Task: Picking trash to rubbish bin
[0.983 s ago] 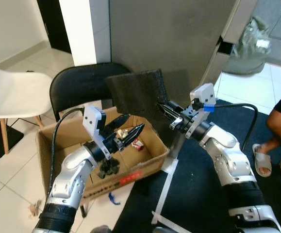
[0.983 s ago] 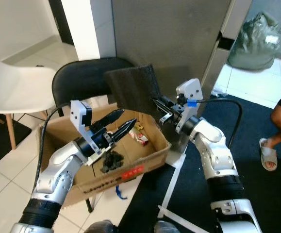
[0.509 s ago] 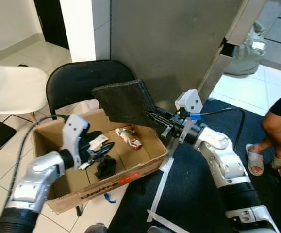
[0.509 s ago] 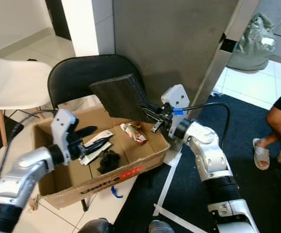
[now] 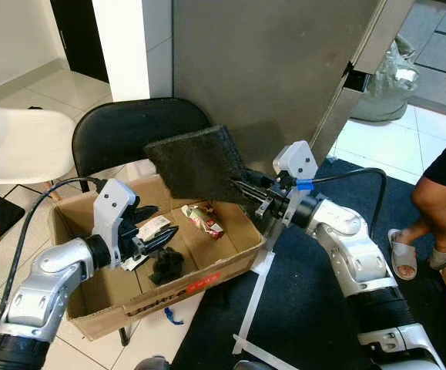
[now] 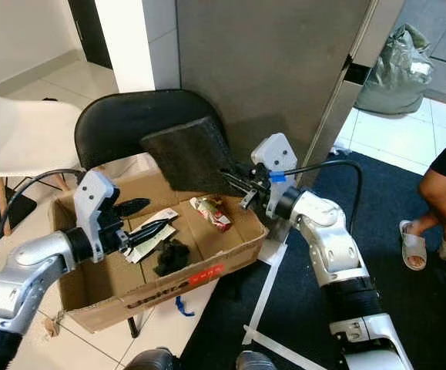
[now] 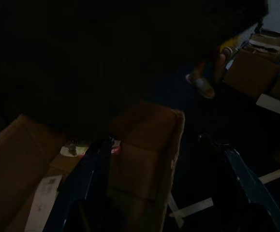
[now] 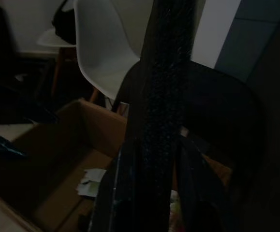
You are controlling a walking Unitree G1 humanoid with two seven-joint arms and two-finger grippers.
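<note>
Starting from the robot's left side, a white chair [image 5: 15, 146] stood on the tiled floor [image 5: 22, 89], and beside it a black chair [image 5: 134, 135] stood behind an open cardboard box [image 5: 207, 277]. The left gripper [image 5: 155, 228] was above the left part of this box, higher than its rim, and its two black fingers [image 6: 149, 227] were spread moderately apart with nothing between them. A flat white paper piece [image 6: 155, 223] lay on the box floor directly under and beside these fingers; they did not touch it. Near it, toward the front wall of the box, lay a crumpled black item [image 5: 166, 266], and further to the right a small red and white wrapper [image 5: 201, 219] lay on the box floor. Above the back right part of the box, a dark foam slab [image 5: 199, 163] was held tilted in the air, with its lower right corner clamped in the right gripper [image 5: 246, 193], whose fingers were closed narrowly on the slab's edge. In the right wrist view the slab [image 8: 166, 72] stood edge-on between the two fingers [image 8: 118, 193]. Behind everything rose a grey panel [image 5: 269, 69]. To the far right, a person's leg [image 5: 430, 200] with a sandal [image 5: 400, 250] stood on the dark mat [image 5: 315, 308], and a green bag [image 5: 396, 77] rested on the floor farther back.
</note>
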